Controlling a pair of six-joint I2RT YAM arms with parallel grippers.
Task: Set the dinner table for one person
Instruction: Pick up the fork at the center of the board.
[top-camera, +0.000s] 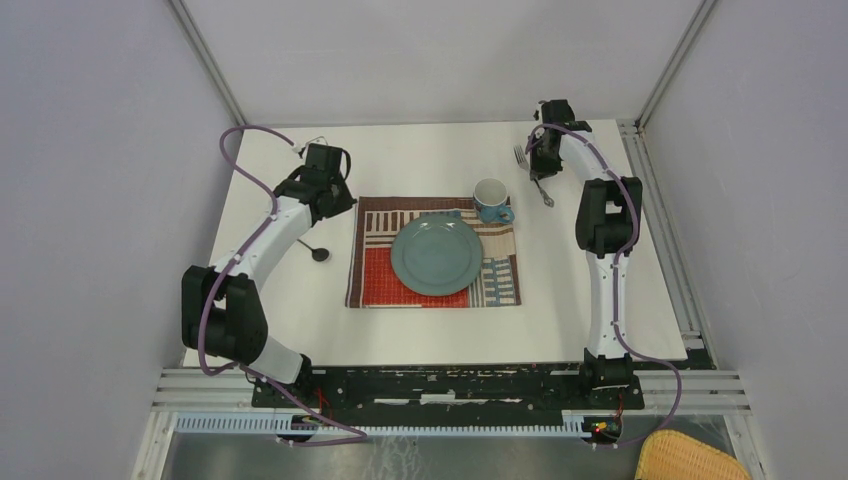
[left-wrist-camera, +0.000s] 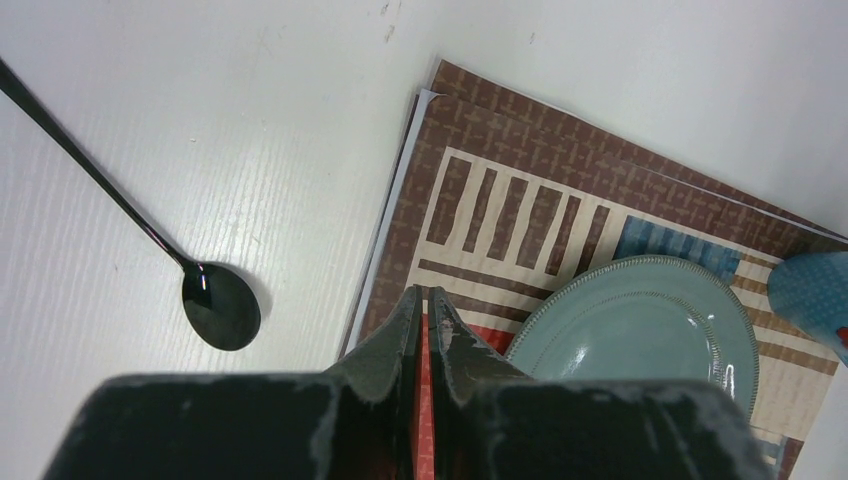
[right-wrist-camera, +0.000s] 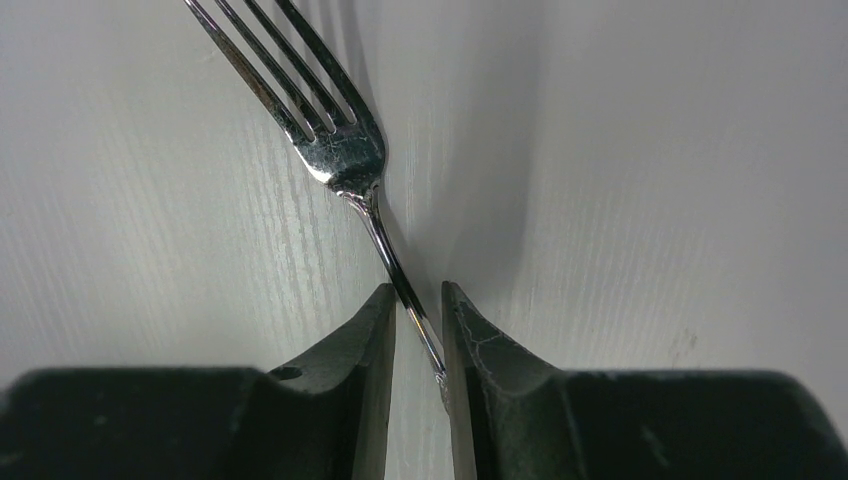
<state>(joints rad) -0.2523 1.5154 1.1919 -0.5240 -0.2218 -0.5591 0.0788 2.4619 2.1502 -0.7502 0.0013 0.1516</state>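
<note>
The white dinner table (top-camera: 420, 160) carries a striped patchwork placemat (top-camera: 380, 280) with a teal plate (top-camera: 437, 254) on it and a blue cup (top-camera: 491, 199) at the mat's far right corner. A black spoon (top-camera: 318, 252) lies on the table left of the mat; it also shows in the left wrist view (left-wrist-camera: 218, 305). My left gripper (left-wrist-camera: 427, 292) is shut and empty, above the mat's far left corner (top-camera: 345, 205). A silver fork (right-wrist-camera: 345, 150) lies at the far right (top-camera: 545, 195). My right gripper (right-wrist-camera: 418, 290) is closing on its handle (top-camera: 540, 170), which lies between the fingers, not yet clamped.
Metal rails (top-camera: 690, 300) edge the table's right and near sides. Grey walls enclose the left, right and far sides. A yellow woven basket (top-camera: 690, 458) sits below the table's near right corner.
</note>
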